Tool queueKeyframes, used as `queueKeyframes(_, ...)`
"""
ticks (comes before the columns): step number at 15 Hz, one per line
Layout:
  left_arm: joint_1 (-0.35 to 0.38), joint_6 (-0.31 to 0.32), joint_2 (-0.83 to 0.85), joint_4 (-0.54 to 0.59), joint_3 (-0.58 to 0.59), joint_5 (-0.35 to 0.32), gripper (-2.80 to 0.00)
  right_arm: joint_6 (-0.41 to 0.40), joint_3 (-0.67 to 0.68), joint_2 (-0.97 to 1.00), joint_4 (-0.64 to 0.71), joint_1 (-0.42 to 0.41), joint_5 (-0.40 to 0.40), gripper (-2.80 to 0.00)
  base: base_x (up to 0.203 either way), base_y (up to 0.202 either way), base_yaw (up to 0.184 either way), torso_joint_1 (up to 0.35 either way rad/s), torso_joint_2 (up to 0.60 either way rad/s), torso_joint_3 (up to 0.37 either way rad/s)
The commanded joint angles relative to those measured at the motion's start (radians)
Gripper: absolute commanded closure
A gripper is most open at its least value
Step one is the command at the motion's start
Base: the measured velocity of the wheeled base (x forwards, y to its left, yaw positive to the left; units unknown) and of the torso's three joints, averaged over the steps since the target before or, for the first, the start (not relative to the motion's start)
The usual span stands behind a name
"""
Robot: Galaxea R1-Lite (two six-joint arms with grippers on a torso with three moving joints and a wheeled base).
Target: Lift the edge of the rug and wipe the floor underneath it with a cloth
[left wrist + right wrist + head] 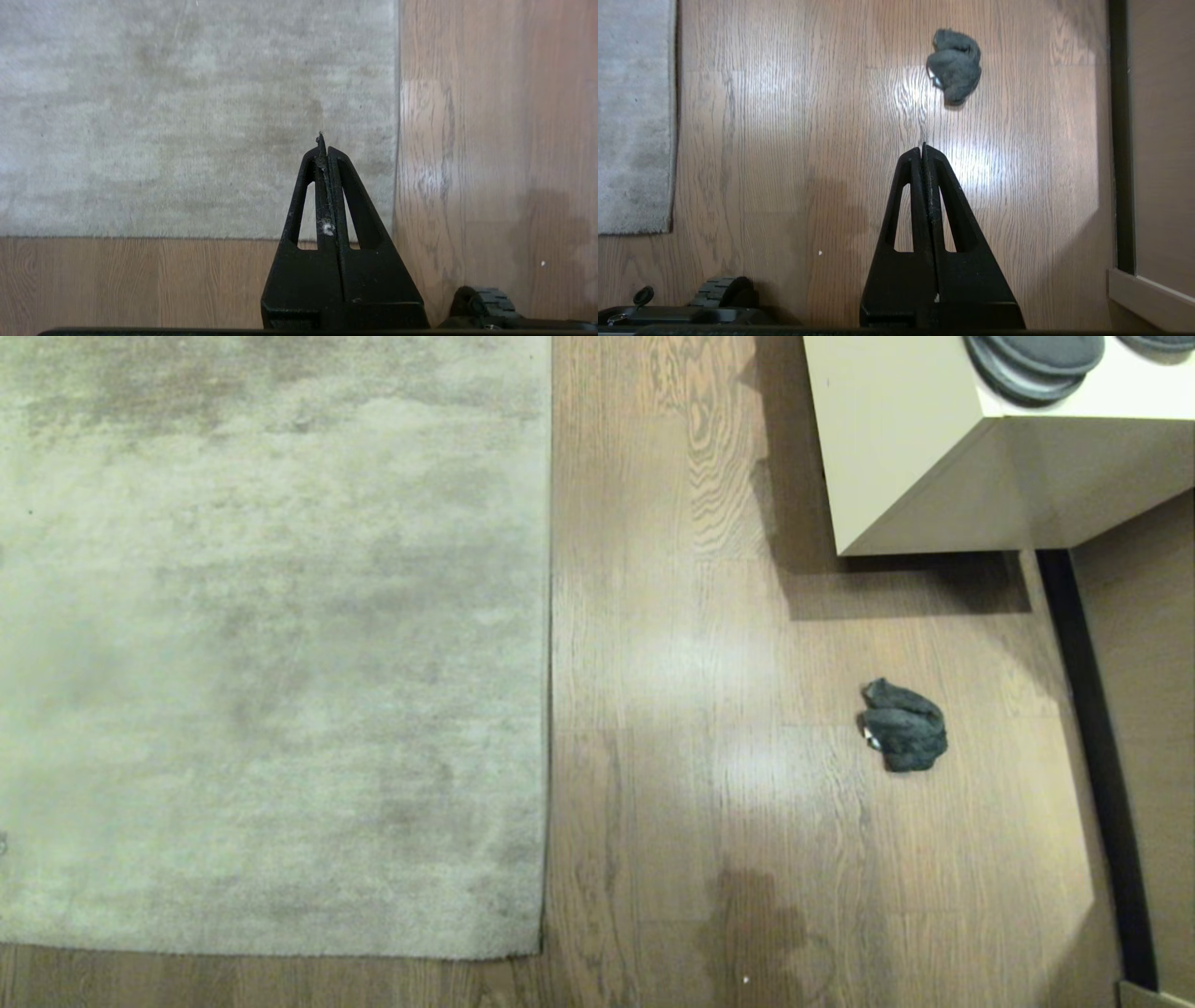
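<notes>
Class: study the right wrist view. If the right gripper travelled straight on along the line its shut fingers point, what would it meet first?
Probably bare floor: the right gripper aims just short of the cloth, which lies slightly off that line; depth is unclear.

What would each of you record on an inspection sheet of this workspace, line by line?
Surface: wooden floor, bare planks with sheen.
Job's things: rug edge lying flat, corner square; cloth crumpled on the floor, apart from the rug.
Clutter: nothing seen.
Grippers: left gripper shut, empty, above the rug corner; right gripper shut, empty, above bare floor short of the cloth.
Cables: nothing seen.
Surroundings: cream cabinet with dark slippers on top; dark strip along the right side.
</notes>
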Motion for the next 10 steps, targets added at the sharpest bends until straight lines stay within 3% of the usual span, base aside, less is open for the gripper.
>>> queueKeyframes(1, 0.000, -0.001, 0.000, -0.001, 0.000, 0.000, 0.00, 0.000, 0.000, 0.002, -0.001, 0.001, 0.000, 0.00, 0.000, 0.000, 0.000, 0.000, 0.00, 0.213)
queueKeyframes(10, 0.000, -0.003, 0.001, 0.000, 0.000, 0.001, 0.00, 0.000, 0.000, 0.002, -0.001, 0.001, 0.000, 0.00, 0.000, 0.000, 0.000, 0.001, 0.00, 0.203)
